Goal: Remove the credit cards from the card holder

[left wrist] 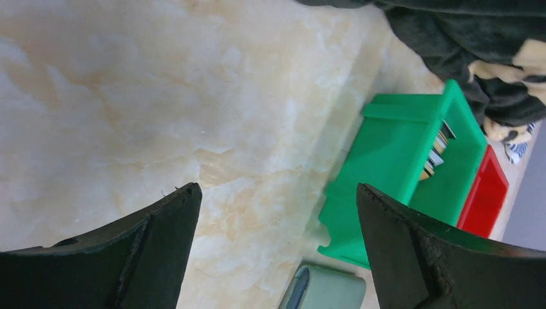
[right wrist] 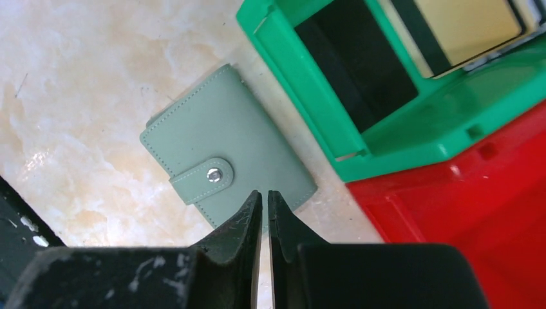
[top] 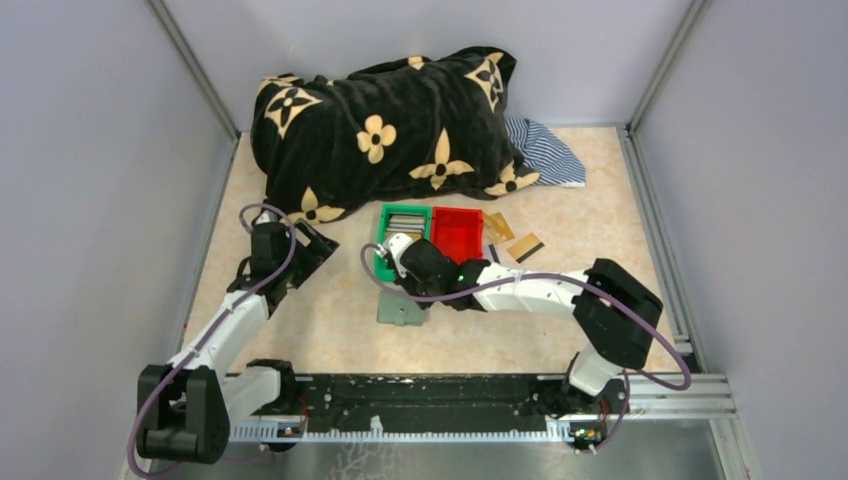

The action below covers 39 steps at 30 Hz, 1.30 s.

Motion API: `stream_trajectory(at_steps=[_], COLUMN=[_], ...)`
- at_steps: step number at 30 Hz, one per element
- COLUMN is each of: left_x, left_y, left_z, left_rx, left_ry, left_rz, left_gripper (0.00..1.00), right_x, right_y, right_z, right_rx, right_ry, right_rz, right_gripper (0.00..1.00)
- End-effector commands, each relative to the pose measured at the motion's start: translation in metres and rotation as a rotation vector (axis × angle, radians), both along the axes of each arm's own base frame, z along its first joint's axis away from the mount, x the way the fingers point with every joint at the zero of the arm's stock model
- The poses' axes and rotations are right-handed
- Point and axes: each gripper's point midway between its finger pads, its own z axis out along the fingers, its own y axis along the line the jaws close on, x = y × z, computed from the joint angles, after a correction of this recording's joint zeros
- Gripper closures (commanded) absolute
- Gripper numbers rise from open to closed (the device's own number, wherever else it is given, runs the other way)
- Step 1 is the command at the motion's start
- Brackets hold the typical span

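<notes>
The card holder (right wrist: 225, 141) looked soft, light and bendy, so it would likely slide on the smooth table (right wrist: 77, 96), and the best spot to grab was its little tab (right wrist: 201, 181) with the shiny snap, just left of the right gripper's (right wrist: 264, 194) tips. It was a flat grey-green square, snapped shut, lying right ahead of those jaws, which were almost closed and held nothing. The left gripper's (left wrist: 277, 190) jaws were wide open and empty, with the holder peeking out low between them.
</notes>
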Motion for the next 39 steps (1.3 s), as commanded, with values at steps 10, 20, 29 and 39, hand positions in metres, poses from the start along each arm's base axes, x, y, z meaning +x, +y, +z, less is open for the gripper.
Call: stream_trajectory(at_steps=[10, 20, 29, 39], left_x=[0.010, 0.011, -0.018, -0.070], left_y=[-0.023, -0.019, -0.065, -0.110], left_z=[0.046, 0.047, -0.007, -0.052], left_rx=[0.056, 0.084, 0.017, 0.010], left_ry=[-0.156, -0.159, -0.159, -0.092], left_rz=[-0.089, -0.082, -0.255, -0.393], left_gripper=[0.05, 0.05, 0.08, 0.14], right_x=[0.059, 0.089, 0.081, 0.043], right_y=[-0.056, -0.068, -0.052, -0.049], right_z=[0.008, 0.002, 0.025, 0.025], right_rx=[-0.002, 0.003, 0.129, 0.183], right_ry=[-0.060, -0.059, -0.043, -0.005], right_rz=[-0.208, -0.287, -0.223, -0.204], right_gripper=[0.91, 0.91, 0.88, 0.93])
